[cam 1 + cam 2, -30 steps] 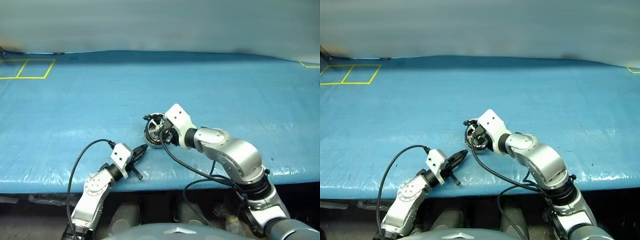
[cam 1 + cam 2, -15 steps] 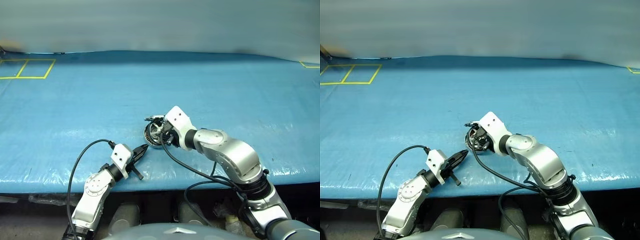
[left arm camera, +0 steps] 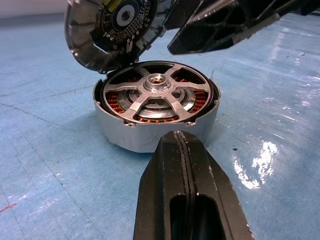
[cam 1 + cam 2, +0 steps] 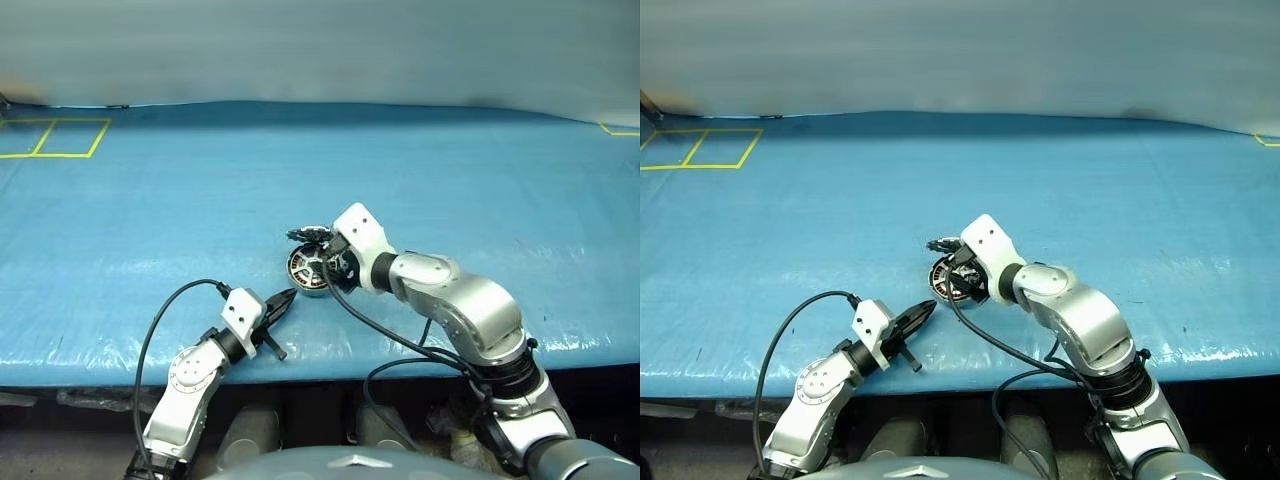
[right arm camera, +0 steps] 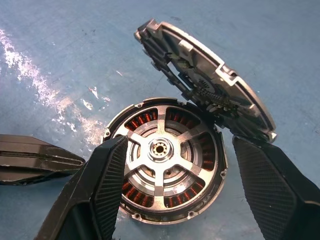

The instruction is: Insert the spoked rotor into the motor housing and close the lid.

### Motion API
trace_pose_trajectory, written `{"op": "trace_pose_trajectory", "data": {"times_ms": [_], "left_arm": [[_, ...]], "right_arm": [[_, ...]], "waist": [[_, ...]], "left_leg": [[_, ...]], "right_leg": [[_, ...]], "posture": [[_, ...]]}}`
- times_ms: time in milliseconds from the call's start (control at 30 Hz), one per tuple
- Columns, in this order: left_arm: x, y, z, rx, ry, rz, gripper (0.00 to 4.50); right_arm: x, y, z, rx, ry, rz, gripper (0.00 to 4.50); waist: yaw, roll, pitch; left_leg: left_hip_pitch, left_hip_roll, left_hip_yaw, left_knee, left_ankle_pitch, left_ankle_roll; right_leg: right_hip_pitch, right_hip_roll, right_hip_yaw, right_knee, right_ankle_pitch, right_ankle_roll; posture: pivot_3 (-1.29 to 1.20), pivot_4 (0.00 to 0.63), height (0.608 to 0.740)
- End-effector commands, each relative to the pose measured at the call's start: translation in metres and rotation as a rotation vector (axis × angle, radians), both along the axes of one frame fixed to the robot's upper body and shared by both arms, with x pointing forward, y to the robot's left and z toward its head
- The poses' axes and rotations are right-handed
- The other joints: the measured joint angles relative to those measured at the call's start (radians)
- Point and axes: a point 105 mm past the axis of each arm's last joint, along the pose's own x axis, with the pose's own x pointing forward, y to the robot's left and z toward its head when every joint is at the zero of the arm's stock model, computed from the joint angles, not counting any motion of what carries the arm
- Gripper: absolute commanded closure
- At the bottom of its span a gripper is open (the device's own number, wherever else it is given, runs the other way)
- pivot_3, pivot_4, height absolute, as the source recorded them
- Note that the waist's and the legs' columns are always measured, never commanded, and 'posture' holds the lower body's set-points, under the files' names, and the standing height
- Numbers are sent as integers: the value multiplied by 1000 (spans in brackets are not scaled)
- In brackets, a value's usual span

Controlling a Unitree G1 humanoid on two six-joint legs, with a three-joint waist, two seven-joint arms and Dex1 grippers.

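Blue tarp-covered table (image 4: 150,200), yellow tape squares (image 4: 55,137) far left; left fingers (image 3: 187,165) closed, right fingers (image 5: 107,175) spread apart

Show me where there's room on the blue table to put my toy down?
Lots of bare table lies beyond the motor housing, out to the yellow tape squares at the far left. It is crowded near the front edge, where the right gripper and left gripper sit close to the housing and its raised lid.
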Motion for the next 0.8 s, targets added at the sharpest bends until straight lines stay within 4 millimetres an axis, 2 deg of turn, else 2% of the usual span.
{"op": "trace_pose_trajectory", "data": {"times_ms": [33,167,267,400,467,533,667,800], "left_arm": [[0,-1,4,-6,-17,-2,4500],[0,-1,4,-6,-16,-7,4500],[0,-2,4,-8,-15,-12,4500],[1,-2,4,-10,-15,-15,4500],[1,-2,4,-10,-15,-13,4500],[2,-1,4,-9,-16,-7,4500],[2,0,4,-4,-12,-1,4500],[1,1,3,-3,-11,2,4500]], "right_arm": [[-7,-8,13,11,-33,5,975],[-12,-36,5,-109,18,-15,975],[-2,-57,6,-160,23,-98,975],[11,-67,5,-123,26,-180,975],[15,-69,0,-130,24,-219,1397],[11,-61,-5,-107,45,-190,1865],[0,-31,-3,5,61,-93,3174],[2,-20,1,60,13,-99,4487]], "waist": [[0,0,0],[5,0,0],[3,0,0],[0,0,0],[0,0,0],[1,0,0],[0,0,0],[0,0,0]], "left_leg": [[0,0,0,0,0,0],[0,0,0,0,-1,2],[0,0,0,1,-1,2],[0,1,0,0,-1,2],[0,1,0,0,-1,2],[0,0,0,0,-1,2],[0,0,0,0,-1,2],[0,0,0,0,-1,2]], "right_leg": [[0,0,0,0,0,0],[1,0,0,-1,0,0],[1,-1,0,-1,0,0],[0,-1,0,0,0,0],[1,0,0,0,0,0],[0,0,0,0,0,0],[0,-1,0,0,0,0],[0,0,0,0,0,0]], "posture": [[0,150,740],[0,150,740],[0,150,740],[0,150,740],[0,150,740],[0,150,740],[0,150,740],[0,150,740]]}}
